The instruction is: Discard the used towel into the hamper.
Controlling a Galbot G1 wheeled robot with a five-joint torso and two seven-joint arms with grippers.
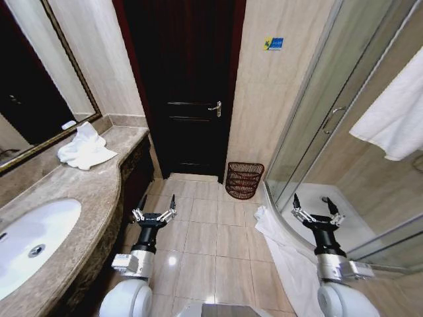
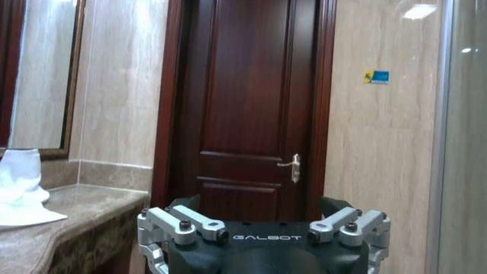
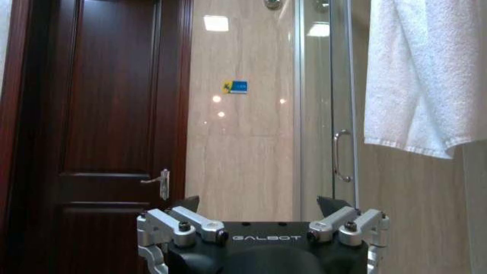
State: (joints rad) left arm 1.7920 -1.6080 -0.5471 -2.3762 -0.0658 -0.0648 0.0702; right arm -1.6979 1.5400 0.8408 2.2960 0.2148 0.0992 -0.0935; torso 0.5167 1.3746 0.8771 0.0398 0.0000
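Beige-tiled bathroom walls close around a dark wooden door, and the hamper stands on the tiled floor just to the right of that door, against the wall and near the corner of the glass shower enclosure. A crumpled white towel lies on the marble tabletop at the robot's left, beyond the sink. Both arms are held low in front of the body: the left gripper hovers over the floor beside the tabletop edge, the right gripper beside the shower's curved base, each with its fingers spread wide and holding nothing.

Several white cloths are about, so the wrong one could be taken: a towel hanging inside the shower and a white mat on the floor by the right arm both resemble the crumpled one. That towel sits well apart from the hamper, so a loose pinch on soft folds could let it trail or drop on the way across.

From the head camera, hamper, sink and mat are in sight together. The left wrist view adds the crumpled towel's side profile against the mirror frame; the right wrist view shows the hanging towel's hem close up.
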